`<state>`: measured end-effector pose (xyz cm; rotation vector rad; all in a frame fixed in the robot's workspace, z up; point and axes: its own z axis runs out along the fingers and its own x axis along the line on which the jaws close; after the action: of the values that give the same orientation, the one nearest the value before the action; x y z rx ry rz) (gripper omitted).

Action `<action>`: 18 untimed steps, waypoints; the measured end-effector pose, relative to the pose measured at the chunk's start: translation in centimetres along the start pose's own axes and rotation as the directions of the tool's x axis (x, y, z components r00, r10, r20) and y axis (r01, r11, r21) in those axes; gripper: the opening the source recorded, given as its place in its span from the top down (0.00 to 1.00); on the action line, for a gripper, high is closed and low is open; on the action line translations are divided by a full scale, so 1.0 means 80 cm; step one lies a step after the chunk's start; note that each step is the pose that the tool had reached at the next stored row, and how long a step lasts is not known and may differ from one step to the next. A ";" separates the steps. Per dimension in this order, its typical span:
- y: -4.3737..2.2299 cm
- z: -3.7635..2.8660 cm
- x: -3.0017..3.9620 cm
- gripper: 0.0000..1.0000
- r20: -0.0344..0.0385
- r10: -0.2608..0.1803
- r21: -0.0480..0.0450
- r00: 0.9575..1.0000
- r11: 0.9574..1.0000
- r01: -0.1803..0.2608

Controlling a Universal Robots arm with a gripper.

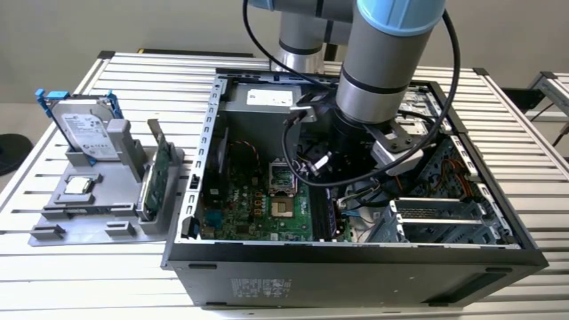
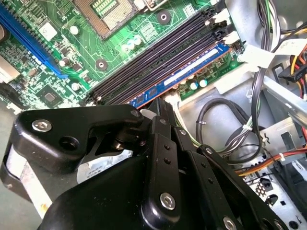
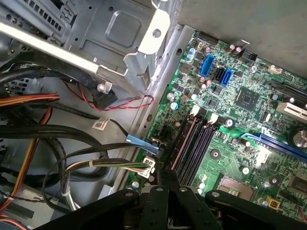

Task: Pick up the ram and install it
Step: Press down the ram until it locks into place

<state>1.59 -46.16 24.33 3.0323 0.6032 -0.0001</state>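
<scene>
One white slatted metal table (image 1: 89,280) carries all items. A black open-sided computer case (image 1: 356,267) lies on its side at the middle of the table, and it serves as the reference for this report.

The grey and pale blue robot arm (image 1: 382,67) comes down from above into the case interior, on the side toward the exterior view's right. A green motherboard (image 1: 249,207) covers the exterior view's left part of the floor of the case.

Outside the case, on the exterior view's left, sits a grey plastic parts tray (image 1: 89,207). A silver hard drive with blue rails (image 1: 84,130) stands upright in the tray. A green card with a metal bracket (image 1: 158,177) stands on edge at the tray side nearest the case.

Inside the case, the black linkage gripper (image 2: 160,103) is down at the motherboard, beside the cable bundle. Its jaws are drawn narrow and clamp one end of the ram.

Four long black memory slots (image 2: 158,57) run side by side. The ram (image 2: 192,69), a thin dark blue circuit stick, lies along the slot nearest the case's metal wall, edge-on in that slot.
</scene>
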 end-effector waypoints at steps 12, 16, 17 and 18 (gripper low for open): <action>-0.0003 0.0009 -0.0003 1.00 0.002 -0.044 0.020 0.999 0.999 0.044; -0.0005 0.0013 -0.0005 1.00 0.001 -0.064 0.028 0.998 0.998 0.064; -0.0005 0.0014 -0.0005 1.00 0.001 -0.070 0.029 0.998 0.997 0.070; -0.0005 0.0015 -0.0005 1.00 0.000 -0.077 0.030 0.997 0.997 0.077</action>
<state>1.54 -46.15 24.22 3.0346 0.7263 -0.0146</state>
